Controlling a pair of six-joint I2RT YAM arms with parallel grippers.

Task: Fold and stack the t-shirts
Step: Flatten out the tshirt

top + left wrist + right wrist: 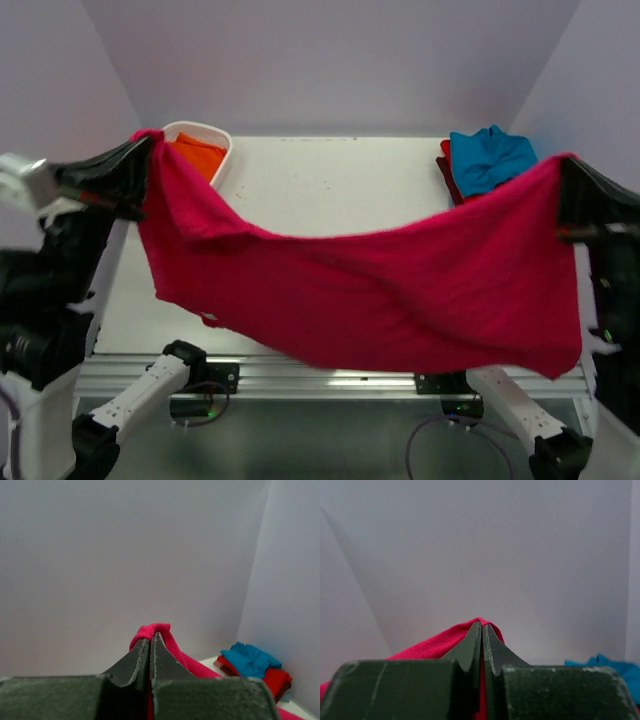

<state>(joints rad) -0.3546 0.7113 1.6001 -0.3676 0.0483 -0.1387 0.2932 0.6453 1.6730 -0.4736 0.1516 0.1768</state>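
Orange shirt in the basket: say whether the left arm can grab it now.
Probably not yet: the left tool is shut on the pink shirt, held aloft with the right tool. The orange shirt lies close, though.

crimson-pink t-shirt [370, 290] strung between left tool [148, 160] and right tool [563, 180], sagging over table [330, 185]

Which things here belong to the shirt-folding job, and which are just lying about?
Job: pink shirt, gripped by left gripper and right gripper; orange shirt; blue shirt; red shirt.
Lying about: white basket; table.
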